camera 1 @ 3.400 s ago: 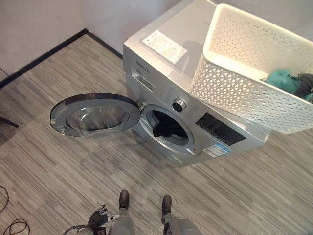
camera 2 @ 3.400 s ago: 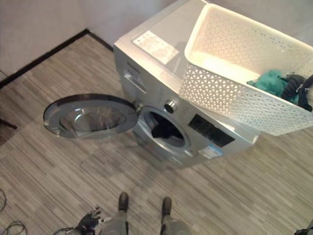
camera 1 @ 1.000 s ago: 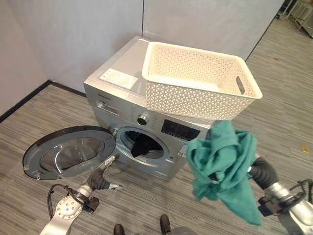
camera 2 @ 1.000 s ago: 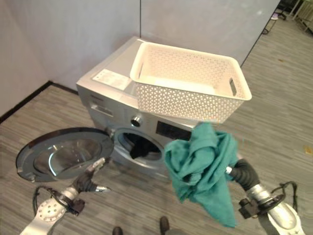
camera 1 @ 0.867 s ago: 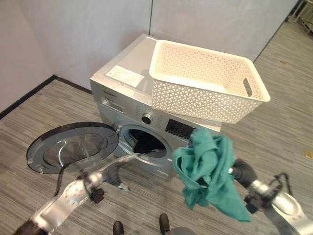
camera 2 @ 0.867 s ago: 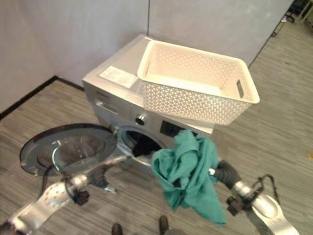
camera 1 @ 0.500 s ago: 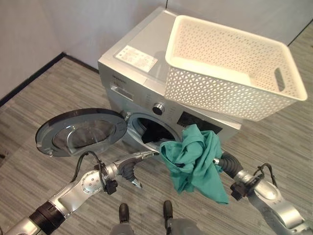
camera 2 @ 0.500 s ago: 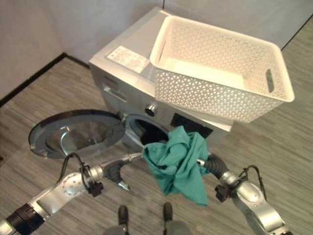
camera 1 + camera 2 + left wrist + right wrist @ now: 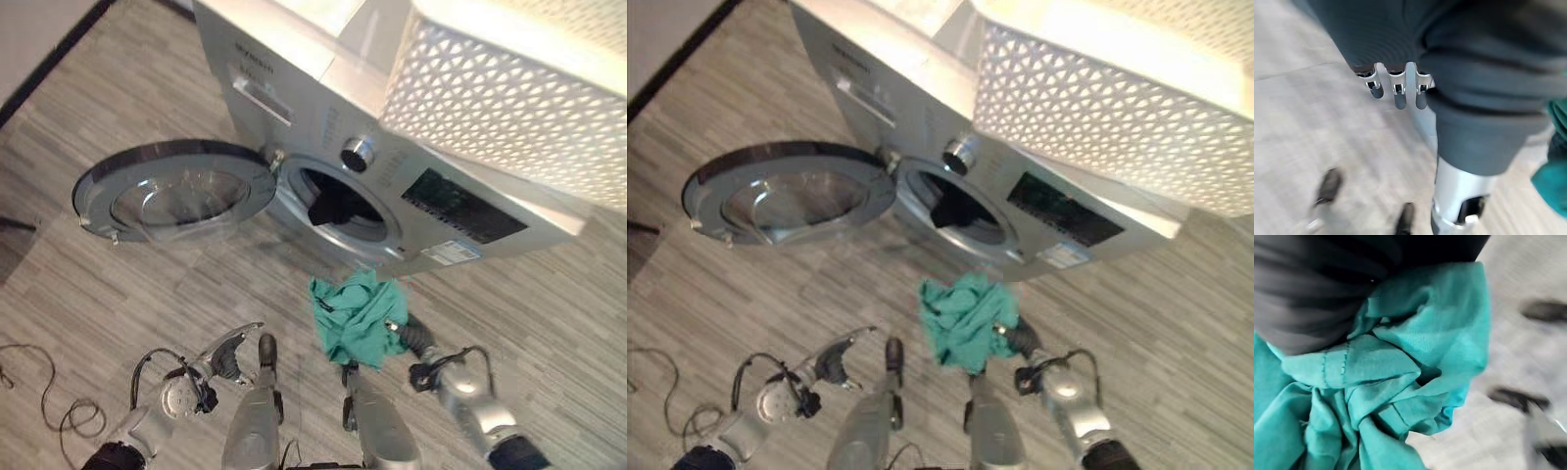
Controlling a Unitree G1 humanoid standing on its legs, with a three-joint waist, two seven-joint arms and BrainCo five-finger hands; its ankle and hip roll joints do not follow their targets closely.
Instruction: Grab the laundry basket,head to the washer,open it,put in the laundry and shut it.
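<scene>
Lowered now, the right robot hand [image 9: 400, 331] grips the crumpled teal cloth [image 9: 349, 315] below the washer's round porthole [image 9: 341, 206]. Left robot hand [image 9: 231, 350] hangs with fingers relaxed. Beyond them, glossy door [image 9: 174, 191] gapes; perforated white basket [image 9: 509, 93] sits atop.

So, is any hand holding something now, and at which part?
The right hand holds the green cloth by a bunched side; the exact part is hidden under the folds. The left hand holds nothing, its fingers straight.
</scene>
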